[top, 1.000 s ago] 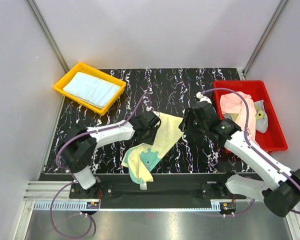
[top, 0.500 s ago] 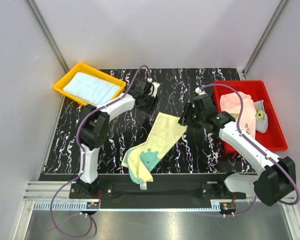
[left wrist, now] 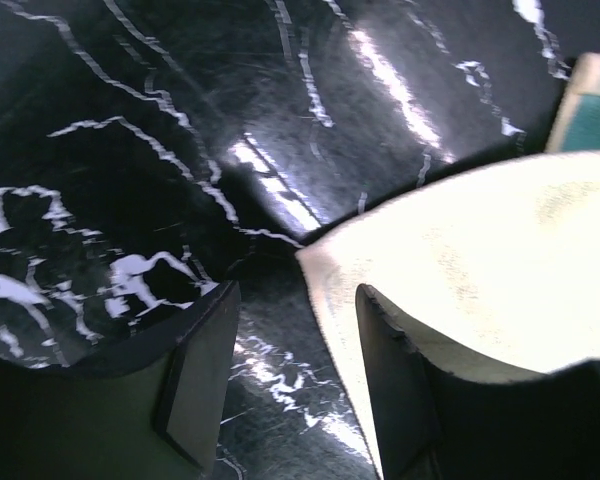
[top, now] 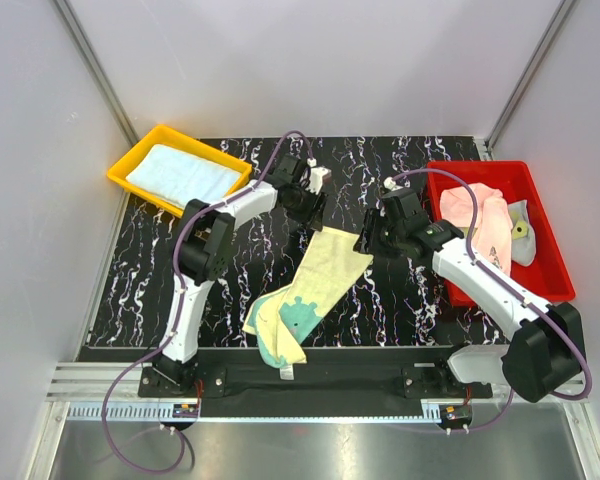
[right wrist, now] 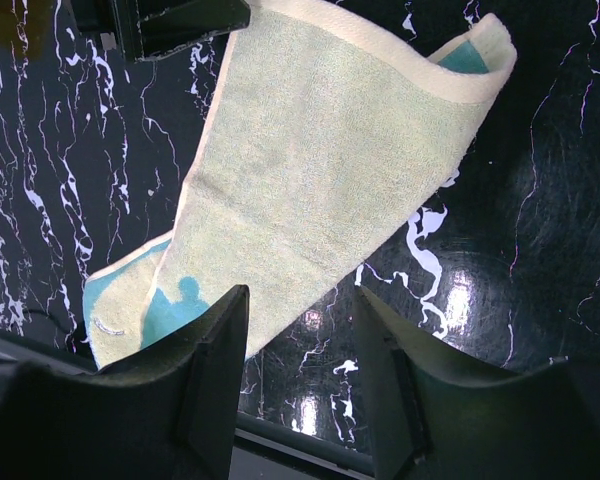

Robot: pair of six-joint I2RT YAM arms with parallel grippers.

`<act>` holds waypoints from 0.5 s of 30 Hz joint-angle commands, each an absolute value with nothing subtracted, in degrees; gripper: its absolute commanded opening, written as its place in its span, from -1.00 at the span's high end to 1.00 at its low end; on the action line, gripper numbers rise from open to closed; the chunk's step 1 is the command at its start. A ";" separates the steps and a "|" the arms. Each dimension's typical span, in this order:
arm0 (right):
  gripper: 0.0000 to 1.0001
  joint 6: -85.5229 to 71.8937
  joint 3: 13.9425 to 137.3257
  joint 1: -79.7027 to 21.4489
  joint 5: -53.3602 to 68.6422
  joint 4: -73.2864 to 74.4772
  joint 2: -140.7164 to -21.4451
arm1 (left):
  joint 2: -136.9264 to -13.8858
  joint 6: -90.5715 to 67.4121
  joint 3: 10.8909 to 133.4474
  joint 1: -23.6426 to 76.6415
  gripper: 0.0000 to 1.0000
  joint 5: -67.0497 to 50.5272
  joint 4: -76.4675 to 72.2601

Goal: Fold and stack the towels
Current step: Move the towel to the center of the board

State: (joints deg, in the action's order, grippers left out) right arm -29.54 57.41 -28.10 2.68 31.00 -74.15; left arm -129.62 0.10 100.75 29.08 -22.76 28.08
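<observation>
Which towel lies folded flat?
The light blue towel in the yellow tray; the pale yellow towel sprawls loose on the table, the pink towel bunched in the red tray.

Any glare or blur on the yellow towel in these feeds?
Left wrist: yellow towel blown out, weave lost; glare streaks on the table. Right wrist: it is evenly lit, weave sharp. Top: sharp, even light.

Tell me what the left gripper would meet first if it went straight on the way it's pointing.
Probably the towel: its corner lies right ahead of the left gripper, between the open jaws, with bare table just beside it. The wrist view doesn't show how far off it is.
</observation>
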 commanded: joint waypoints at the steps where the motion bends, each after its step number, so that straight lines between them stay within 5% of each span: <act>1: -0.04 -28.56 58.71 -27.77 3.16 28.48 -74.01 | -131.13 1.05 100.03 29.09 -0.10 -28.30 27.51; 15: -0.04 -28.48 58.54 -27.77 3.16 28.83 -72.60 | -133.33 0.18 101.60 29.18 0.01 -30.32 29.71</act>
State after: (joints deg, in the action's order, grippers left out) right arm -29.30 57.41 -28.10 2.70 30.68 -74.15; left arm -130.58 0.10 100.77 29.08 -28.75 27.38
